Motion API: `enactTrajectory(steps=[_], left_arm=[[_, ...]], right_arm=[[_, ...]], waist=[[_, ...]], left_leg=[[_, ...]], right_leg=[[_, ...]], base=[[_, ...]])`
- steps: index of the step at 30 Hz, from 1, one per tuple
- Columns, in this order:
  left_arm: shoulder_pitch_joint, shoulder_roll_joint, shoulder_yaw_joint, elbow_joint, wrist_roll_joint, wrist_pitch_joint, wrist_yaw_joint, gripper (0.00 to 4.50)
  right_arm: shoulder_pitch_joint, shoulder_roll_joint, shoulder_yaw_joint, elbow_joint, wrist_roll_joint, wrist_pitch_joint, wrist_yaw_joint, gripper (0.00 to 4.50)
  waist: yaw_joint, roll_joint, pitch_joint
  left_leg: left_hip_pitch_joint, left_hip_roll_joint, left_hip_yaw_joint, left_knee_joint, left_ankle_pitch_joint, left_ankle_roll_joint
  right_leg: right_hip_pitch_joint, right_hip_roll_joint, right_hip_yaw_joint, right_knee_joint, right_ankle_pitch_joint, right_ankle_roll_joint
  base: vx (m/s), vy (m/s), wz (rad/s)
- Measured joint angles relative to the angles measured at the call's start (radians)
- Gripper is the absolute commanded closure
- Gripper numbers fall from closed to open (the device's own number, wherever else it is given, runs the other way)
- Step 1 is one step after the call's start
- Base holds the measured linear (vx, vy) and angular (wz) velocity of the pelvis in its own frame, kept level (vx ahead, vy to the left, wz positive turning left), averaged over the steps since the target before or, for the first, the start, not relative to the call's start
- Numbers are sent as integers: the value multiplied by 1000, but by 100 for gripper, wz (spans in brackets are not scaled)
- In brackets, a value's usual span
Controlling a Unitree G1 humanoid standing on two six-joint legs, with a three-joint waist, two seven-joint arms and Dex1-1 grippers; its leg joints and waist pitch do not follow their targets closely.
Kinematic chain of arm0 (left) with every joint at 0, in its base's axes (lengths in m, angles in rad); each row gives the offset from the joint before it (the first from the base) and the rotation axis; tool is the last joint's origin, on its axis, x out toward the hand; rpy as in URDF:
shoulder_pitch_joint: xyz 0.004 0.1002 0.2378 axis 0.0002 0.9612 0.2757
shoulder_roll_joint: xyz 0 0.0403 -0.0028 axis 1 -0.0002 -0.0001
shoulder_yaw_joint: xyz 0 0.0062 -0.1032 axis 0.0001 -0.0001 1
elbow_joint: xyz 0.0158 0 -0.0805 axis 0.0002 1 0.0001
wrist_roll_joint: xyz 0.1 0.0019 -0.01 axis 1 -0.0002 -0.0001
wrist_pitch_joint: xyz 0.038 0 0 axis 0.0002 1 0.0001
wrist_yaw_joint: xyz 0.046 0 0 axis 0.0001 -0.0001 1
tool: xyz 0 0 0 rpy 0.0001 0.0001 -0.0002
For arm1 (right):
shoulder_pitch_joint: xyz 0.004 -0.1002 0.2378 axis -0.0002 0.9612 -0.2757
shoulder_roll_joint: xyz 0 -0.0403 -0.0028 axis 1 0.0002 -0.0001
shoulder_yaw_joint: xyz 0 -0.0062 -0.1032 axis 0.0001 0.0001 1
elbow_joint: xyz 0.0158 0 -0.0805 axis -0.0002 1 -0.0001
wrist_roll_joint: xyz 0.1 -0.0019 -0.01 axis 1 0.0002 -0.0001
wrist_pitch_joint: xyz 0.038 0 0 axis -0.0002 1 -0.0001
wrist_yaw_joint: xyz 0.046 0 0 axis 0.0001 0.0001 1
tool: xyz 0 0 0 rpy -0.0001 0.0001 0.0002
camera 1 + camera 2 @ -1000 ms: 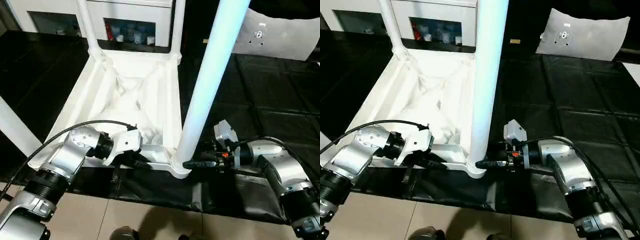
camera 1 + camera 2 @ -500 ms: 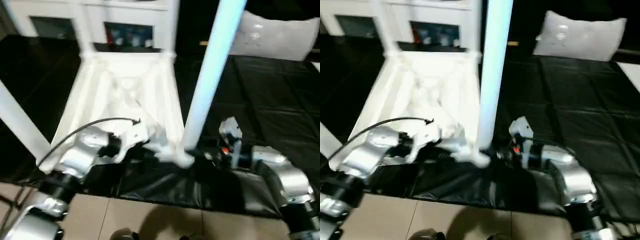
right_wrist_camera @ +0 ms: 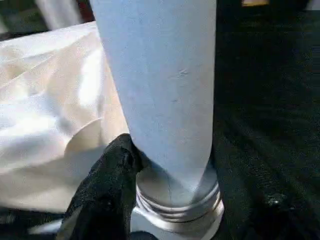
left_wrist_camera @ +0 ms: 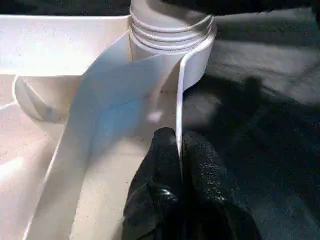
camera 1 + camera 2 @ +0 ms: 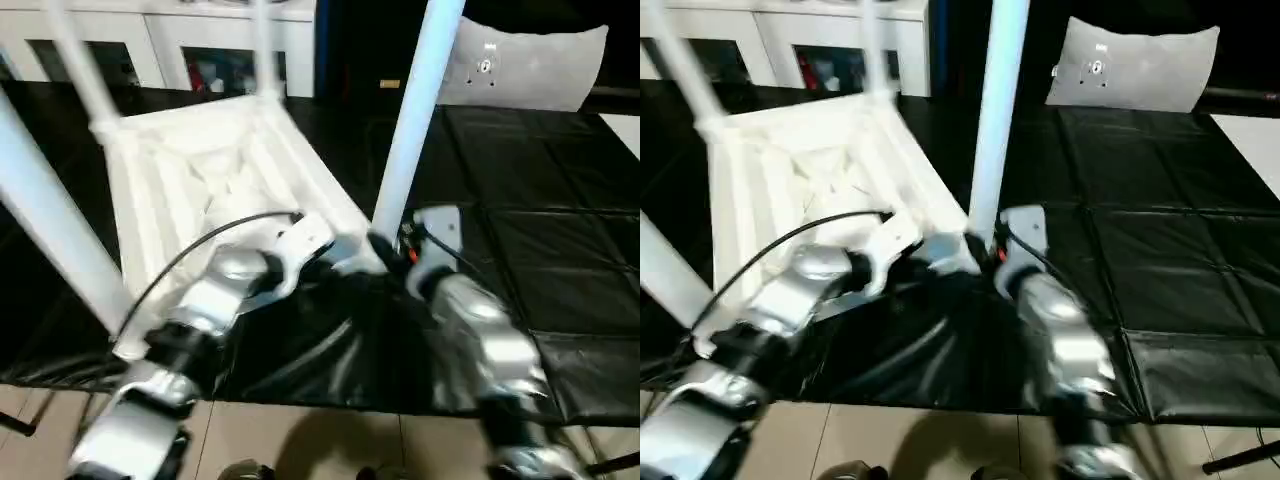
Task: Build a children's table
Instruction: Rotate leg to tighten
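Note:
The white children's table [image 5: 200,170] lies upside down on the black workbench, ribbed underside up, with its legs standing up. My left gripper [image 4: 179,137] is shut on the thin rim wall beside the near corner socket [image 4: 170,30]. My right gripper [image 5: 385,248] is closed around the base of the leg [image 5: 410,120] screwed into that socket. One black finger [image 3: 110,185] presses the leg's side [image 3: 165,90]; the other is on the opposite side. Another leg [image 5: 50,220] rises at the near left and two more [image 5: 262,50] at the far corners.
The black mat [image 5: 330,340] is bunched up under the table's near corner. A pale grey panel [image 5: 520,65] lies at the back right, and white cabinets [image 5: 200,50] stand behind. The bench's front edge meets beige floor [image 5: 300,440] close to my arms.
The table has swung round on the bench with both grippers on it, so the held corner is now farther from me. The mat has wrinkled beneath it, and the camera view has shifted too.

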Motion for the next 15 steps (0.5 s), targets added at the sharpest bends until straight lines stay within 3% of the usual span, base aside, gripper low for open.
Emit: enactTrajectory(steps=[2, 6, 15], left_arm=[[-1, -3, 3, -4, 2, 0, 0, 450], [1, -1, 1, -14, 3, 0, -13, 450], [53, 116, -30, -85, -18, -101, -178, 450]], right_arm=[[0, 2, -1, -1, -2, -10, -4, 199], [19, -12, 0, -13, 7, -40, 33, 163], [121, -259, 41, -77, 119, -76, 459, 76]], waist=[[2, 0, 0], [11, 0, -1], [11, 0, 0]], left_leg=[[0, 0, 1, -5, 1, 3], [0, 0, 1, -11, 5, 8], [-11, 2, 1, -8, 5, 10]], right_leg=[[0, 0, -1, -4, 4, 2], [-1, 0, -3, -5, 3, 4], [-13, 1, -5, -1, 3, 4]], base=[[25, -6, 1], [0, 0, 0], [0, 0, 0]])
